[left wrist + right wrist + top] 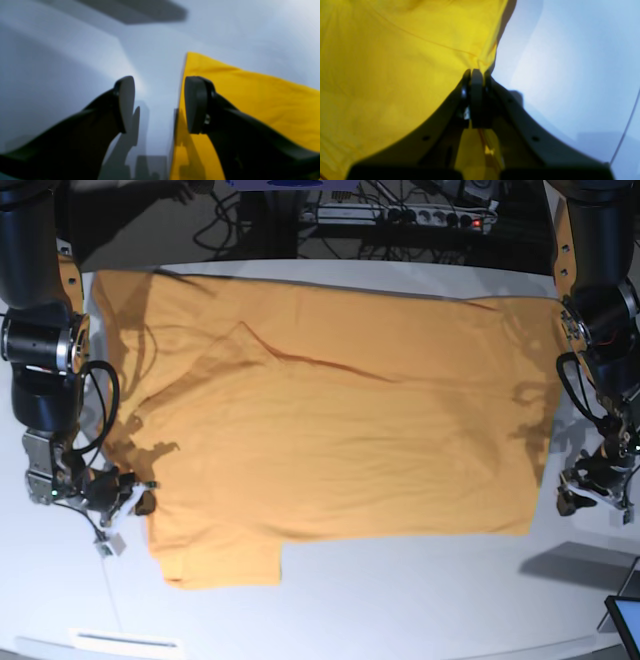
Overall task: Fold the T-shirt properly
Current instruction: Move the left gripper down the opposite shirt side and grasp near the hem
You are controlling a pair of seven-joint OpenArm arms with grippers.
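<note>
Shirt spread nearly flat across the white table [400, 600]; the T-shirt [330, 430] lies sideways, hem toward the base view's right, a sleeve poking out at the near left corner, some creases running across the chest.

Right gripper [476, 72]: jaws pinched together on the cloth at the shirt's edge, near the sleeve side. Fabric bunches into the pads and a seam line leads straight into the pinch.

Left gripper [160, 102]: jaws standing apart, nothing between them. One finger sits over the yellow hem edge, the other over bare table; the cloth edge runs just inside the gap. No grip there yet, as far as the wrist view shows.

Risks, as judged from this:
- Only one end is held. If the right arm lifts or drags now, the far end stays put and the shirt skews or wrinkles instead of folding square
- Left jaws straddle the very border of the hem; closing here could catch only a sliver, or a single layer, and slip off under pull
- Right pinch looks small and at a bunched spot; tension may tug it free
- Existing creases could get locked into the fold
</note>
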